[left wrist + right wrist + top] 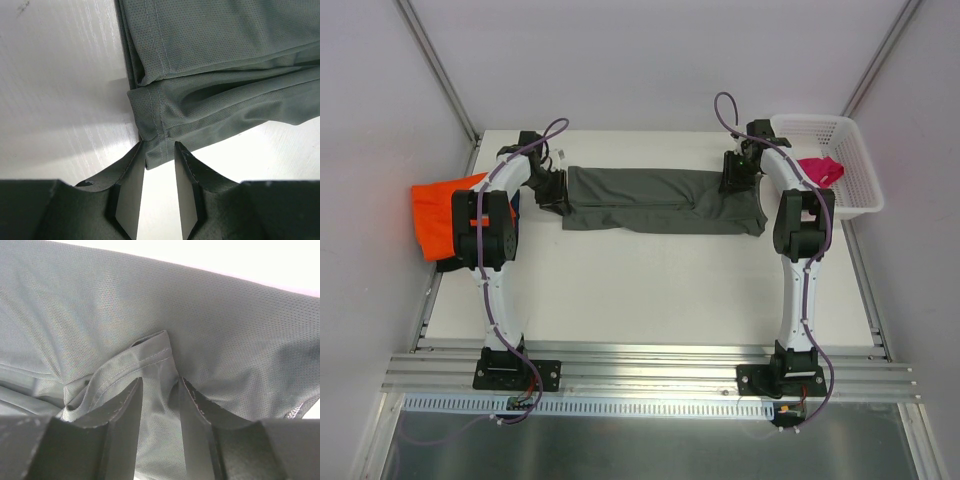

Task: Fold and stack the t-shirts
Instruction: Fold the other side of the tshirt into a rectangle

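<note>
Left hand (159,146): fingers bracket a hem corner of the dark grey t-shirt (660,200); whether they pinch it cannot be told. Right hand (159,382): open over the opposite end. The shirt lies as a long folded band across the bench (650,300), with one hand at each end, probably ready for another fold. Counted: one orange t-shirt (438,215) at the left edge, and one magenta t-shirt (820,170) in the single basket (865,200).
</note>
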`<state>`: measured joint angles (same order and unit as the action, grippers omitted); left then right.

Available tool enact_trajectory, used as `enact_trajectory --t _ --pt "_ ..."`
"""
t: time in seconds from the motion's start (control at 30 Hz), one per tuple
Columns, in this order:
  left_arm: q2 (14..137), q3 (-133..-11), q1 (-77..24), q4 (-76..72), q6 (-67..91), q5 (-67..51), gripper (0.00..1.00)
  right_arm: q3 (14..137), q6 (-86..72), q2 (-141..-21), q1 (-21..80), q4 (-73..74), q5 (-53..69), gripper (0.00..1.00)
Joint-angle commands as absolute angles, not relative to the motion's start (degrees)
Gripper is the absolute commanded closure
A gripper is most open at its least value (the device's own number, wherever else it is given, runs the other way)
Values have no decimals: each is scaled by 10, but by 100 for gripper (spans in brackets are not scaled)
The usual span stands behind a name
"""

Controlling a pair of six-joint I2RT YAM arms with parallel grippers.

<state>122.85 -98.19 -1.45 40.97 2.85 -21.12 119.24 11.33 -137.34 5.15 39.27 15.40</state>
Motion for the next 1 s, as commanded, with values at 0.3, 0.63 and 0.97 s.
enact_trajectory --t 0.3,0.63,0.97 --pt "1243 -985 -18 417 38 -234 91 1199 111 -1355 55 393 149 63" --pt "1228 -984 -17 417 35 -228 100 1201 111 -1350 56 393 149 63" --pt "1202 -1030 -18 410 31 -227 100 1190 108 -1331 57 393 152 63"
